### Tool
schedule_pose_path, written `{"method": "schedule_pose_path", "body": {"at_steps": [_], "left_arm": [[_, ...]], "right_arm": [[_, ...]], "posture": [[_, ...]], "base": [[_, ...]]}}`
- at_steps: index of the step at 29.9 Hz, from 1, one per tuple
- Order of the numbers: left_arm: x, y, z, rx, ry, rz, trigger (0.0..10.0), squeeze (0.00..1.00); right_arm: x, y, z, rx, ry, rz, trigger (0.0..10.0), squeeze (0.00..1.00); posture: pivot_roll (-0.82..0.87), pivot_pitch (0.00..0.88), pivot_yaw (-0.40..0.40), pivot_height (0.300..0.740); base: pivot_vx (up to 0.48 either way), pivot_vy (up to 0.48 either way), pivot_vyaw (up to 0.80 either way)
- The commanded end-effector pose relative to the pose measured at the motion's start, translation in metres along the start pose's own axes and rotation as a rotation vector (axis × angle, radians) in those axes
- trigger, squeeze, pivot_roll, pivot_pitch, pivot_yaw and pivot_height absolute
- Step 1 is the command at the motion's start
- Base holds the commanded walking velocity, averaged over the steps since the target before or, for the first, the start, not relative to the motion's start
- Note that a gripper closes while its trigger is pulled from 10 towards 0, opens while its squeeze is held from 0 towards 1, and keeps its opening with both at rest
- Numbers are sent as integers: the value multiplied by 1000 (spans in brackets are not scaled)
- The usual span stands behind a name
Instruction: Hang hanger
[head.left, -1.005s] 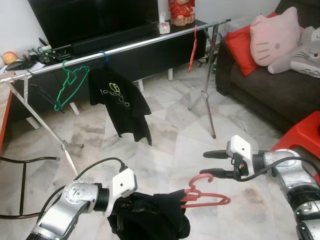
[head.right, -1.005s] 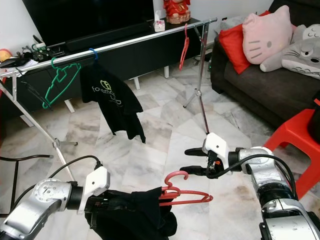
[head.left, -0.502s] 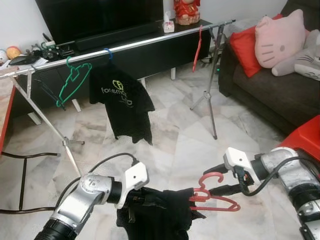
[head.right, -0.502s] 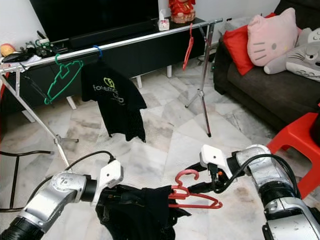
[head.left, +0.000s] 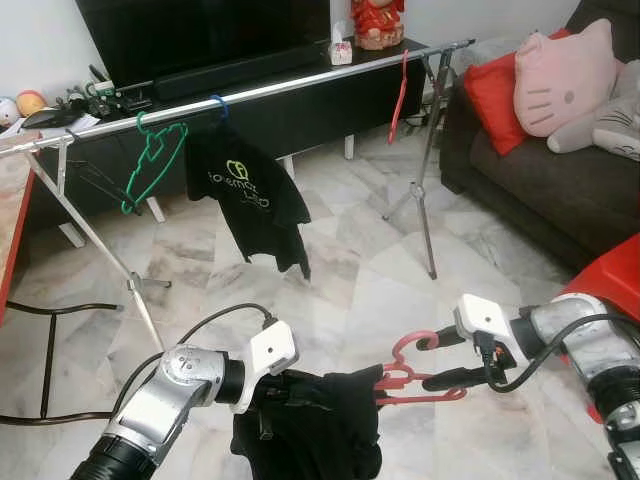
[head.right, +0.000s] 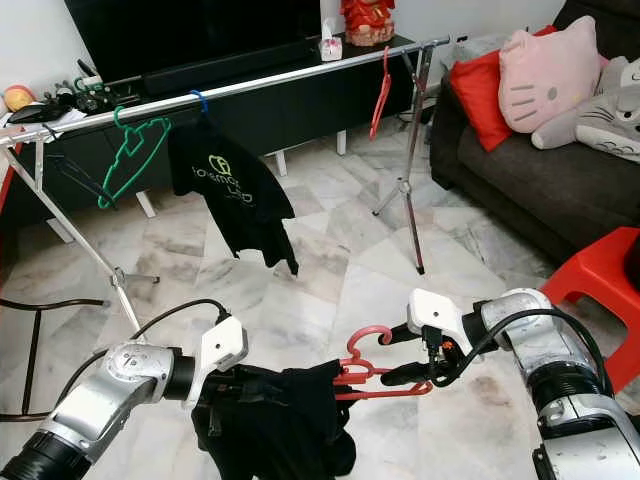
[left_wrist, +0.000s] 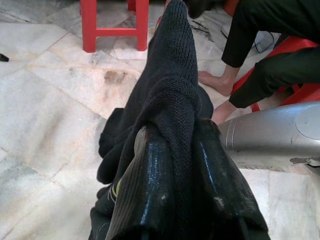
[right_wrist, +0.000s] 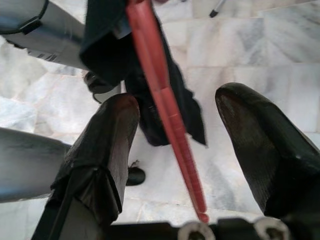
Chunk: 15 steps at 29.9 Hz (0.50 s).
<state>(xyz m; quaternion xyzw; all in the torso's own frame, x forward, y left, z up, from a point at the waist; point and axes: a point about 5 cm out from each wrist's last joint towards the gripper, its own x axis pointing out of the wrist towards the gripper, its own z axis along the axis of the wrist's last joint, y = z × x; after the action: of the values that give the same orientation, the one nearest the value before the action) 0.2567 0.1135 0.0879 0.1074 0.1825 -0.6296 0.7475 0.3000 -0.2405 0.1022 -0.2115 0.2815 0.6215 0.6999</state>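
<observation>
A red hanger (head.left: 412, 376) sticks out of a bunched black garment (head.left: 312, 432), its hook (head.left: 404, 346) pointing up. My left gripper (left_wrist: 175, 137) is shut on the garment low in front of me, the cloth pinched between both fingers. My right gripper (head.left: 425, 364) is open and straddles the hanger's free arm just right of the hook. In the right wrist view the red bar (right_wrist: 165, 115) runs between the two spread fingers (right_wrist: 107, 135) without touching them. The silver clothes rail (head.left: 300, 82) stands across the room ahead.
On the rail hang a green hanger (head.left: 150, 160), a black T-shirt (head.left: 245, 195) and another red hanger (head.left: 397, 85). A dark sofa (head.left: 540, 170) with cushions and a red stool (head.left: 620, 270) stand at the right. A seated person's legs (left_wrist: 260, 60) appear in the left wrist view.
My right gripper has come down and left from above the hanger until its fingers stand either side of the hanger's arm. The left arm has moved the garment slightly. The camera has shifted.
</observation>
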Motion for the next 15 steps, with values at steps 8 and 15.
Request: {"method": "schedule_pose_path", "body": {"at_steps": [8,15], "left_arm": [[-4,6,6,23,-18,22,10000,0],[4,2,13,33,-39,-20,10000,0]], "right_arm": [[-3,1,1,-13,5,17,10000,0],[21,3,5,-40,-32,31,10000,0]], "posture": [[-212,0,70,740],[-204,0,62,740]], "base": [[0,0,0],[0,0,0]]}}
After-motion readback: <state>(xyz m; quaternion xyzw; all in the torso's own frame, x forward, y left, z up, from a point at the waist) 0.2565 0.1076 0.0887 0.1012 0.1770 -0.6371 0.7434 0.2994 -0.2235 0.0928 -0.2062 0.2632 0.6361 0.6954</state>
